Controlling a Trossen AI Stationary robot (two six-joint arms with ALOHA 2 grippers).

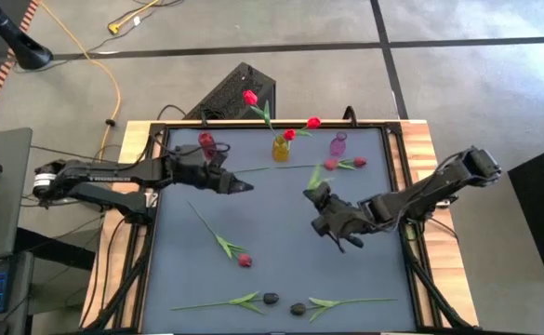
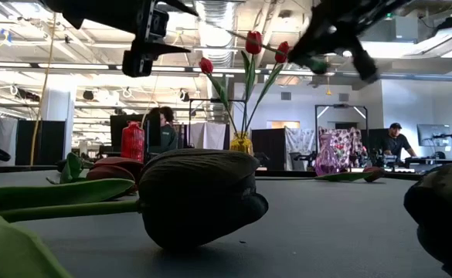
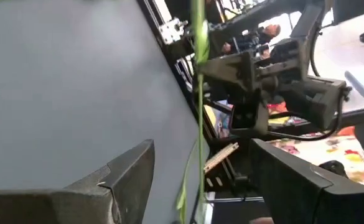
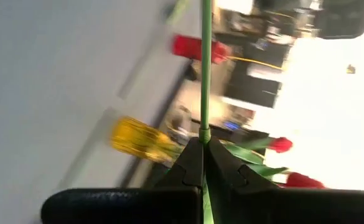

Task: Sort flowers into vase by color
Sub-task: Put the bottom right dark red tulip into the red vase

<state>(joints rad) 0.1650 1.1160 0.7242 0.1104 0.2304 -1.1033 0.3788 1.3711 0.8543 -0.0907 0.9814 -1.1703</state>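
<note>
**Flowers, vases and claws on the table: count**

Vases, three, in a row along the far edge of the table (image 1: 281, 279): one red vase (image 1: 206, 143), one yellow vase (image 1: 281, 148), one purple vase (image 1: 338, 143).

Flowers in the yellow vase, three: red heads (image 1: 250, 97), (image 1: 288, 135) and (image 1: 313, 122). In the low view they stand up from the yellow vase (image 2: 241, 143) on green stems.

Flowers lying flat on the table, four:
- one red flower (image 1: 245, 261) left of centre, stem running up and left;
- one red flower (image 1: 359, 162) just beside the purple vase;
- two dark flowers at the near edge, heads (image 1: 271, 299) and (image 1: 298, 309) close together, stems pointing outward to either side.

Flower held, one: a green stem (image 4: 205, 74) is pinched in the right claw (image 4: 204, 155), fingers closed tight on it, right of centre above the table. Its head is red.

Left claw (image 1: 239, 185): reaches in from the left, just below the red vase. Its fingers (image 3: 132, 168) stand wide apart, with a thin green stem (image 3: 200, 124) running between them, not gripped.
</note>
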